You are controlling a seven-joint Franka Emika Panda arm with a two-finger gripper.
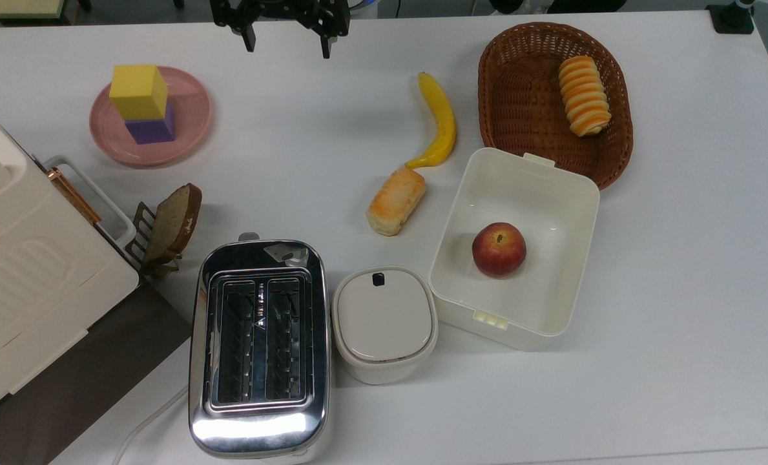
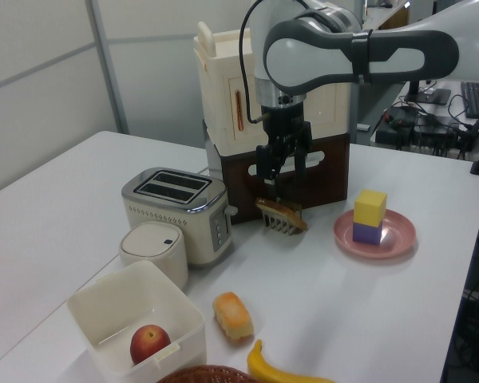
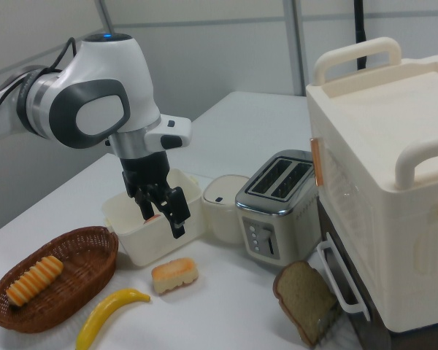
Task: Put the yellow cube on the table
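Yellow cube [image 1: 138,92]: plain matte block, upright, stacked squarely atop a purple cube [image 1: 153,128] on a round pink plate [image 1: 193,123], near the top view's upper left. Tabletop [image 1: 681,290]: broad, flat, white surface bearing the plate; the cube does not touch it.

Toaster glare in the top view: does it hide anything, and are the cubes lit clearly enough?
Top view: glare sits on the toaster's chrome front edge, slots readable; the yellow cube on the purple cube is evenly lit, soft shadow on the pink plate. Left view: both cubes crisp.
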